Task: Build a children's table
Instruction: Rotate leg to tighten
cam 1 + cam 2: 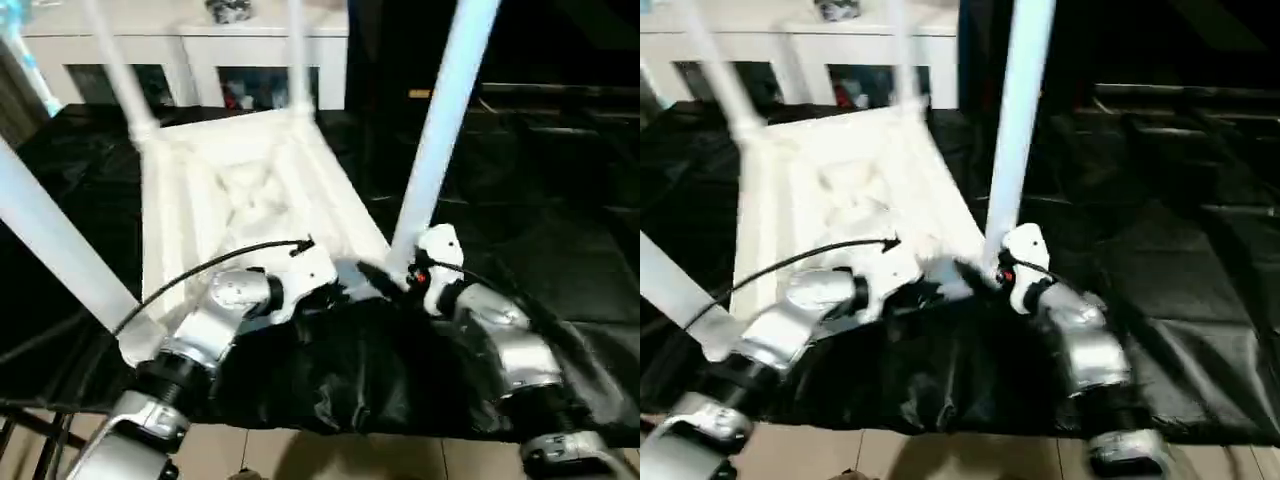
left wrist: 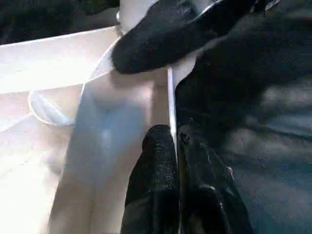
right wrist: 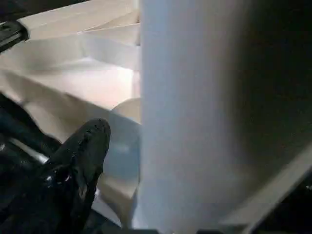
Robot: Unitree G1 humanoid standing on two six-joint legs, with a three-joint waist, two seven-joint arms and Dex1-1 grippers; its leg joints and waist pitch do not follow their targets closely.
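The white tabletop (image 1: 250, 190) lies upside down on a black cloth, ribbed underside up. White legs stand in its corner sockets: two far ones (image 1: 128, 75) (image 1: 297, 60), a near left one (image 1: 50, 240) and a near right one (image 1: 440, 130). My left gripper (image 2: 174, 146) is shut on the thin near rim of the tabletop, close to the near right corner (image 1: 345, 275). My right gripper (image 1: 400, 275) is at the base of the near right leg (image 3: 195, 117). It stands open, with one black finger (image 3: 83, 161) a little off the leg's side. That gripper's finger (image 2: 161, 44) also rests by the corner socket.
A white cabinet with glass doors (image 1: 200, 50) stands right behind the tabletop. The black cloth (image 1: 380, 380) hangs over the near edge above the tiled floor (image 1: 330, 455). A black cable (image 1: 200, 265) arcs over my left forearm. Dark shelving lies to the right.
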